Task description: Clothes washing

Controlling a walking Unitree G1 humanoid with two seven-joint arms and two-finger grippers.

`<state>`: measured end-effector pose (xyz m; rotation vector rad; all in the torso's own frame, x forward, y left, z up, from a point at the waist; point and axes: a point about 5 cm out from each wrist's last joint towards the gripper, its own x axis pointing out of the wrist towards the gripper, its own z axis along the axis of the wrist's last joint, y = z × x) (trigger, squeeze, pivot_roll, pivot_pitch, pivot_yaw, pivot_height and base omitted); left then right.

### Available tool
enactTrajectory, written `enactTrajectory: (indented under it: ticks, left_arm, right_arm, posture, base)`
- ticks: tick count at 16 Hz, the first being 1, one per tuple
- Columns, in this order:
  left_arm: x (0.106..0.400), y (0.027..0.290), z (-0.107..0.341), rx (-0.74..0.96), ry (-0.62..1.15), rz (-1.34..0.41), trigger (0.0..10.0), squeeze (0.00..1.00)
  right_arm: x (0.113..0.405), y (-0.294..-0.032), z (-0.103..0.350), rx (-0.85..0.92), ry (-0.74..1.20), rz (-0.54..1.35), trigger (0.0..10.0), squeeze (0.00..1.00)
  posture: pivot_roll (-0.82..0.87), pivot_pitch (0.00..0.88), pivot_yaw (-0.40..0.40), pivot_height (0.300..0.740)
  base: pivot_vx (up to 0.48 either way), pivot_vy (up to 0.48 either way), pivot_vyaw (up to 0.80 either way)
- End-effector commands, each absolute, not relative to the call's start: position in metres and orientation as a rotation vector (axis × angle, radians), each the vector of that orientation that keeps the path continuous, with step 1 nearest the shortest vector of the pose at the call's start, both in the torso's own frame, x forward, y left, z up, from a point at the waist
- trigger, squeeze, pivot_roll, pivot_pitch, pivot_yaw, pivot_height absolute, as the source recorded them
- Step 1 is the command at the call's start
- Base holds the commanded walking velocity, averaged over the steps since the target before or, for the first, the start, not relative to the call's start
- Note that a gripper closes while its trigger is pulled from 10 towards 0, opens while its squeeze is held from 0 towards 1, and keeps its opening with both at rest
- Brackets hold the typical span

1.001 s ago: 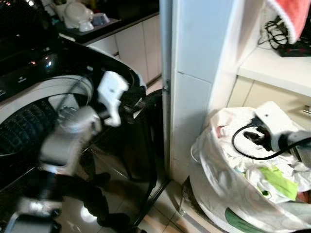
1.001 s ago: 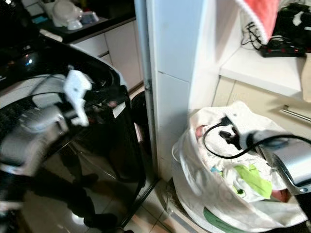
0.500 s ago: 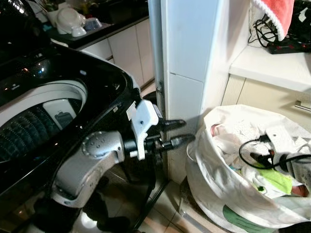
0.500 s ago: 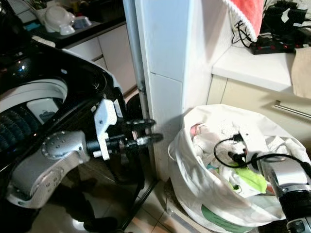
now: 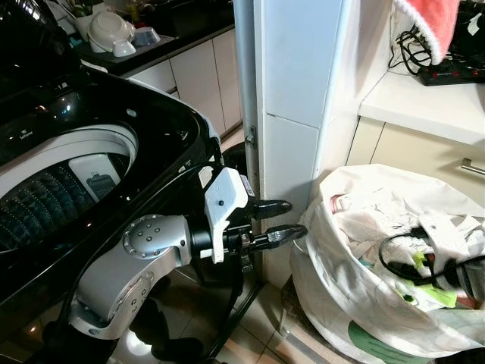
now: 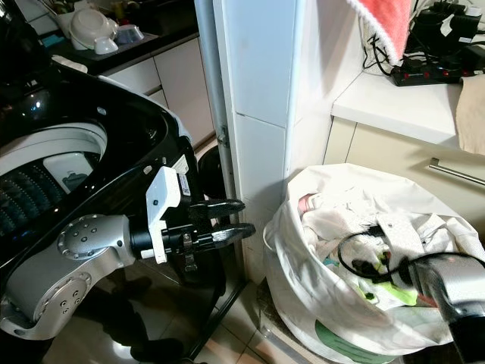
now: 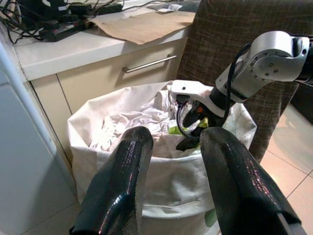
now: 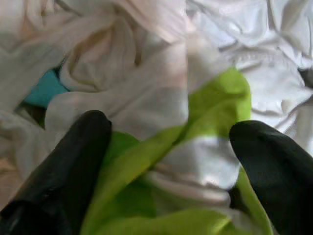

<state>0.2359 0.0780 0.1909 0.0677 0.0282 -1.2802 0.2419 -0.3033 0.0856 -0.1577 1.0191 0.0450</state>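
Note:
A white laundry bag [image 5: 341, 303] full of clothes stands on the floor at the right. My right gripper [image 8: 171, 147] is down inside it, open, its fingers [image 8: 68, 166] spread on either side of a green-and-white garment [image 8: 215, 103] among white clothes. The top-loading washing machine [image 5: 163, 125] stands at the left, its drum [image 5: 53, 201] open. My left gripper [image 5: 292, 218] is open and holds nothing, between the washer's front corner and the bag, pointing at the bag [image 7: 107, 127].
A white tiled pillar [image 5: 295, 76] rises between washer and bag. Behind the bag are a counter [image 5: 424, 106] with a power strip and cables [image 5: 447, 72] and a red towel [image 5: 428, 19]. Bowls [image 5: 114, 34] sit at the back left. A brown chair [image 7: 234, 39] stands beside the bag.
My left arm has swung from the washer's rim down towards the bag, fingers spread. My right gripper has sunk deeper into the bag's clothes. The camera shifted slightly.

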Motion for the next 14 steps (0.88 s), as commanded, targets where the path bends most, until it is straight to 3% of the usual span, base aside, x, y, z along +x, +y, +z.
enactTrajectory:
  ticks: [1,2,5,6,7,14]
  left_arm:
    - [0.234,0.081,0.192,0.071,0.036,-1.284,10.0,0.00]
    - [0.235,0.082,0.192,0.073,0.041,-1.280,10.0,0.00]
    - [0.234,0.083,0.190,0.052,0.068,-1.305,10.0,0.00]
    - [0.232,0.084,0.189,0.044,0.079,-1.319,10.0,0.00]
    - [0.228,0.085,0.187,0.042,0.100,-1.339,10.0,0.00]
    - [0.225,0.087,0.183,0.056,0.134,-1.359,10.0,0.00]
  right_arm:
    - [0.240,-0.302,0.090,-0.117,1.011,0.034,10.0,0.37]
    - [0.236,-0.303,0.090,-0.095,1.029,0.022,10.0,0.00]
    - [0.227,-0.299,0.079,-0.041,1.083,0.034,10.0,0.00]
    - [0.224,-0.297,0.075,-0.027,1.093,0.041,6.4,0.00]
    - [0.220,-0.295,0.071,-0.026,1.107,0.048,0.0,0.00]
    - [0.222,-0.296,0.074,-0.022,1.082,0.032,0.0,0.00]
  posture:
    - [-0.09,0.000,0.108,0.740]
    - [-0.10,0.000,0.112,0.740]
    - [-0.09,0.000,0.112,0.740]
    - [-0.09,0.000,0.112,0.740]
    - [-0.09,0.000,0.114,0.740]
    - [-0.10,0.000,0.116,0.740]
  base:
    - [0.000,0.000,0.00]
    - [0.000,0.000,0.00]
    - [0.000,0.000,0.00]
    - [0.000,0.000,0.00]
    - [0.000,0.000,0.00]
    - [0.000,0.000,0.00]
